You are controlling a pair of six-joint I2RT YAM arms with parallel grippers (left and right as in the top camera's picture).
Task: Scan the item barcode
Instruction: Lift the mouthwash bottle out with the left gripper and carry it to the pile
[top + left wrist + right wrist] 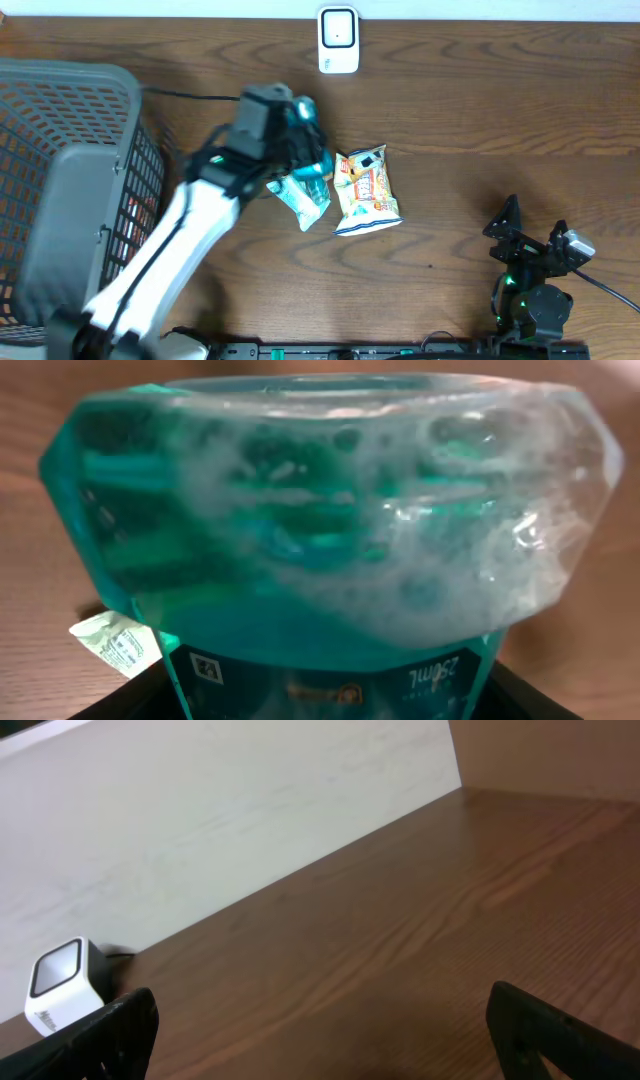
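Looking from overhead, you've got the left gripper pinching the teal bottle a bit left of ctr on the bench. The bottle is just beside the left edge of a yellow snack bag; can't tell if they touch, or if the bottle is off the wood. In the left wrist cam the bottle fills nearly the whole view, w/ foamy blue-green liquid inside. Its label sits at the btm edge, print reading upside down (there's a small square code at the label's left end).

The scanner stands at the far edge, white, well apart from the bottle. A grey mesh basket takes up the left side.

Your right gripper sits near-right, fingers spread wide w/ nothing between them. Its wrist cam shows both fingers at the frame's btm corners, w/ the scanner far left against the wall.
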